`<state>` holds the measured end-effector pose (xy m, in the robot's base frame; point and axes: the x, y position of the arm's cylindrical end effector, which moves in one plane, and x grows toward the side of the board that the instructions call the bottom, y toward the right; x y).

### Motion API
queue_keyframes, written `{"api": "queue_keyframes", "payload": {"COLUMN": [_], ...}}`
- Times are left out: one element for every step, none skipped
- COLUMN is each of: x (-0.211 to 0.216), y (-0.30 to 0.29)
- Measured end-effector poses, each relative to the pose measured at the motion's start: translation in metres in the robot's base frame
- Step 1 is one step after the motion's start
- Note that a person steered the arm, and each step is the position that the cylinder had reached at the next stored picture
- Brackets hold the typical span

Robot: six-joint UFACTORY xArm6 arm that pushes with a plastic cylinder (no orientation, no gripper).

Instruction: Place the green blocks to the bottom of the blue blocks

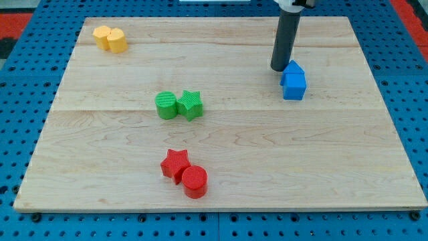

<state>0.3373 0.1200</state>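
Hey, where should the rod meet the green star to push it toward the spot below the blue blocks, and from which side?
There's no pincer, so it is a push, not a grip. Contact the green star from the view's left, slightly above, driving it right and down toward the space below the blue blocks. The green cylinder touches that left face, so pushing the cylinder probably moves both together. My tip now sits at the blue blocks' upper left.

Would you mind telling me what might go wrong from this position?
My tip sits right against the blue blocks at their upper left, so any careless move could shove them and shift the target. The green cylinder and green star touch, so pushing one off-centre may split the pair.
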Motion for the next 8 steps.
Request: {"api": "queue_keyframes", "payload": {"x": [-0.014, -0.036, 0.0, 0.053, 0.078, 0.085, 0.099, 0.107], "y": [0.0, -0.028, -0.131, -0.208, -0.206, -0.184, -0.196, -0.177]}}
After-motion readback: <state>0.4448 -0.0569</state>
